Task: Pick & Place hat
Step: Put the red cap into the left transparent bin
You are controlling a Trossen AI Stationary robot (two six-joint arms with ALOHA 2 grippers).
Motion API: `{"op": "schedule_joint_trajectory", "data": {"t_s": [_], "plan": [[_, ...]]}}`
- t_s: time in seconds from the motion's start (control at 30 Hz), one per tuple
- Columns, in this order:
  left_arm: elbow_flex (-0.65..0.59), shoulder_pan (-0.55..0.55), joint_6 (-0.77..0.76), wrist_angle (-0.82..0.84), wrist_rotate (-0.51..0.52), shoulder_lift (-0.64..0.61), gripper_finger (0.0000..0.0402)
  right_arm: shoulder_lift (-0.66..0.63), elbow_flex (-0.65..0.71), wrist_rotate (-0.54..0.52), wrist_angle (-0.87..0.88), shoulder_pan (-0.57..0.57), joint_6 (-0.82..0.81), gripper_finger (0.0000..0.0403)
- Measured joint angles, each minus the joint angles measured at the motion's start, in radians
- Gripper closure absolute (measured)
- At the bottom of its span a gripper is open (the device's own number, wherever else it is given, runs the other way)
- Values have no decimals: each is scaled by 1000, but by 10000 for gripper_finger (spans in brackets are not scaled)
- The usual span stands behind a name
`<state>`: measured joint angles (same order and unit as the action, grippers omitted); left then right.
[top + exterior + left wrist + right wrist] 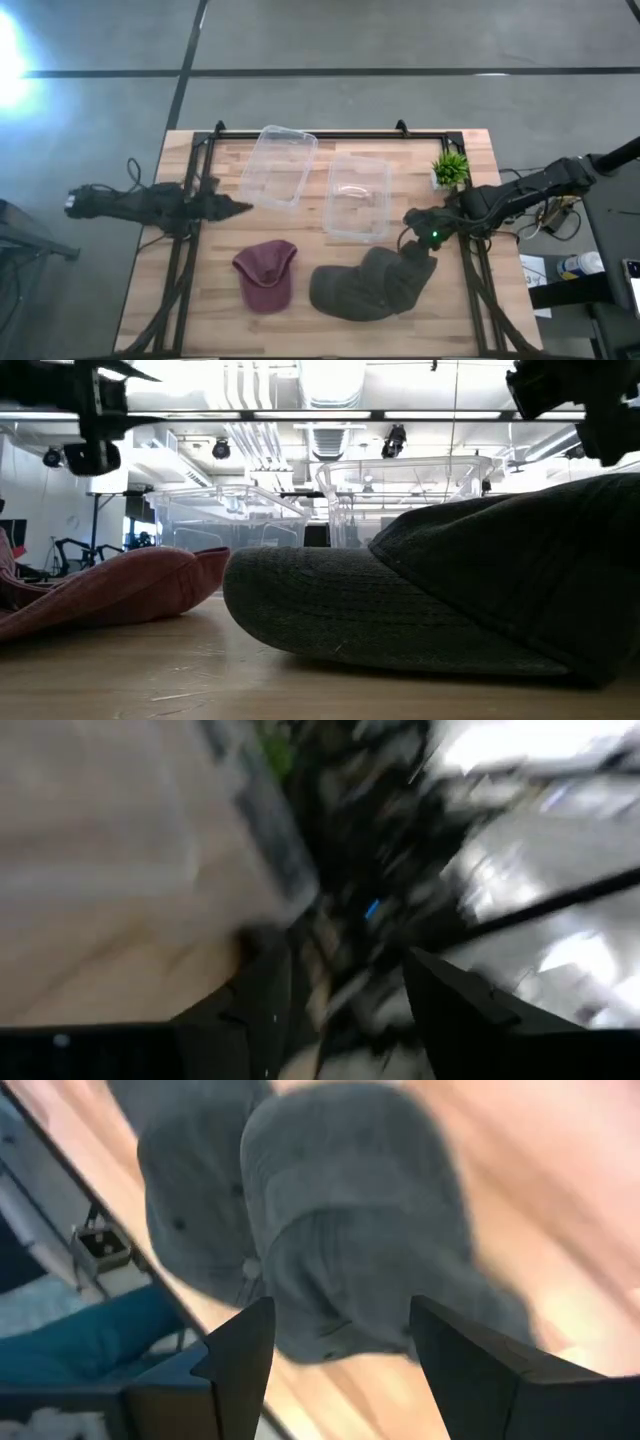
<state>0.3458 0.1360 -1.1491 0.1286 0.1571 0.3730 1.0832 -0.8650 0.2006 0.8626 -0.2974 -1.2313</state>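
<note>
Two dark olive hats lie overlapping on the table's near right part, filling the low view [450,600] and showing beyond the fingers in the right wrist view [340,1230]. A maroon hat [267,272] lies to their left, resting on its brim and crown [110,588]. My right gripper [418,232] hovers open above the olive hats' right end [335,1345] and is clear of them in the low view [590,400]. My left gripper [238,207] is open and hangs over the table's left part, beyond the maroon hat's far side [350,1010].
Two clear plastic containers stand on the far half of the table, one tilted at left [278,165] and one beside it [358,197]. A small green plant [450,168] sits near the right edge. Bare wood [210,300] lies along the near edge.
</note>
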Motion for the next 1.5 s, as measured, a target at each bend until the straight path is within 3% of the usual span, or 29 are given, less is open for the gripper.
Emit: {"op": "schedule_joint_trajectory", "data": {"t_s": [0.17, 0.27, 0.37, 0.57, 0.83, 1.1, 1.27, 1.5], "plan": [[240, 201, 58, 217, -40, 331, 237, 57, 14, -1, -177, -59, -73, 174], [364, 348, 71, 337, -42, 511, 242, 110, 8, -94, -271, -101, -101, 174], [449, 485, 18, 462, -35, 678, 243, 175, 3, -190, -413, -118, -119, 174], [550, 669, -151, 589, -24, 907, 243, 386, -4, -217, -738, -117, -150, 174], [561, 806, -273, 579, 18, 977, 243, 670, -225, -284, -794, -117, -210, 174], [417, 836, -377, 492, 317, 965, 243, 945, -513, -364, -761, -81, -255, 174], [308, 835, -335, 292, 321, 965, 243, 1079, -678, -377, -680, -46, -258, 174], [251, 835, -323, 227, 340, 967, 243, 1186, -825, -377, -573, -34, -232, 174]]}}
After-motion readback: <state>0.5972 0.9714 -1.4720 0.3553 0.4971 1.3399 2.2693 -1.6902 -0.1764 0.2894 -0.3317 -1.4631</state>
